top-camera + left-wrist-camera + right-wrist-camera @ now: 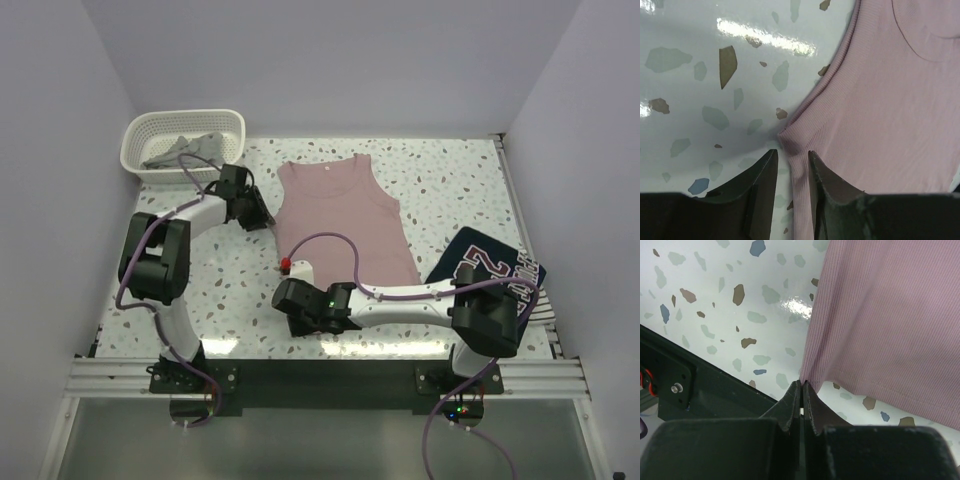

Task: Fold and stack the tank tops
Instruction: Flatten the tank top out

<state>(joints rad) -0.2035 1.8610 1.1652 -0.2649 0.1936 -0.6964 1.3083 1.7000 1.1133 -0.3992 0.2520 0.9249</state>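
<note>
Your right pincer [802, 384] is clamped on a near hem corner of the pink tank top [345, 215], which lies flat mid-desk [450, 190]. Your left pincer [792, 152] stands part open astride its side edge, seemingly not gripping.

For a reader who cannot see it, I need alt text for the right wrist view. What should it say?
The right gripper is shut on a hem corner of the pink tank top, which lies spread on the white speckled table. A dark frame shows at the lower left, beside the gripper.
</note>
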